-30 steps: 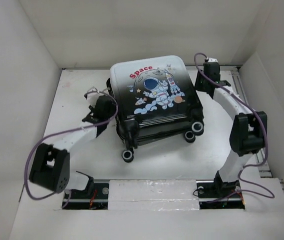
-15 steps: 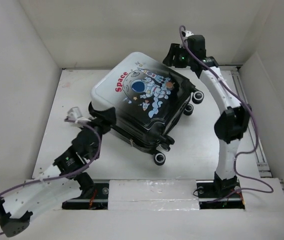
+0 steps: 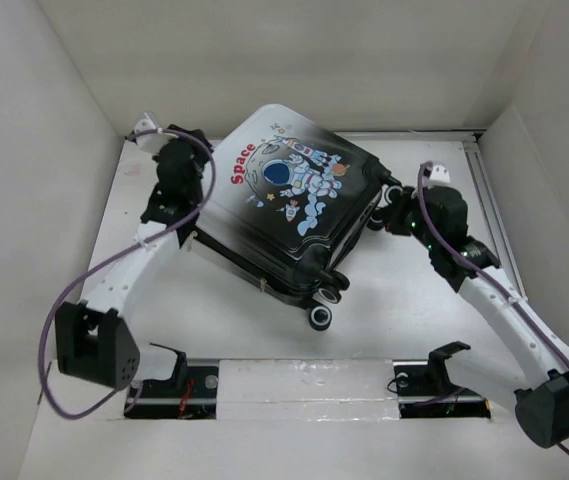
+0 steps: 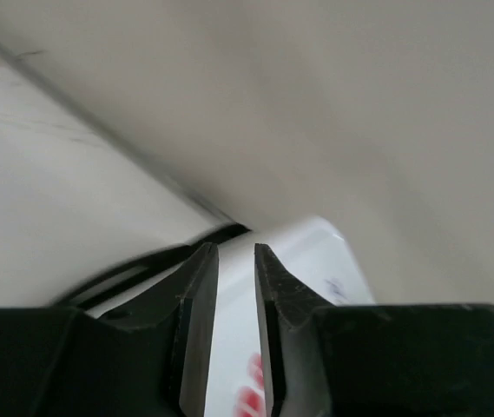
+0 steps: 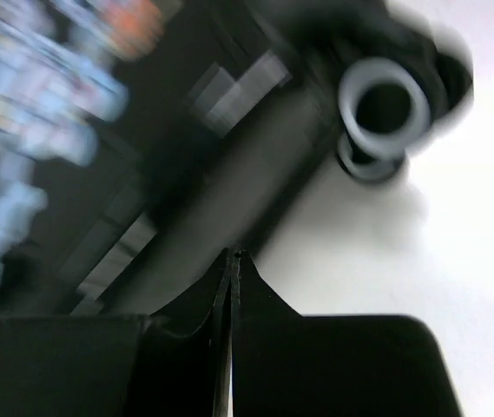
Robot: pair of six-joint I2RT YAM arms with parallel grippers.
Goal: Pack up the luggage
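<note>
The luggage (image 3: pixel 284 205) lies shut and flat on the table, turned at an angle, with the astronaut print and red "Space" word facing up. My left gripper (image 3: pixel 202 178) is at its white back-left corner. In the left wrist view the fingers (image 4: pixel 236 248) stand a narrow gap apart with nothing between them, and the white shell (image 4: pixel 307 252) shows beyond. My right gripper (image 3: pixel 384 215) is at the black right side, beside a wheel (image 3: pixel 394 192). In the right wrist view its fingers (image 5: pixel 232 254) are pressed together and empty, close to the black shell (image 5: pixel 186 156) and the wheel (image 5: pixel 384 109).
White walls close in the table (image 3: pixel 414 300) at the back and on both sides. Two more black wheels (image 3: pixel 319 318) stick out at the luggage's near corner. A metal rail (image 3: pixel 494 220) runs along the right edge.
The luggage turned counterclockwise a second ago and has since held still. My left arm swung from the near left to the back-left corner. My right arm moved from the back to the right side.
</note>
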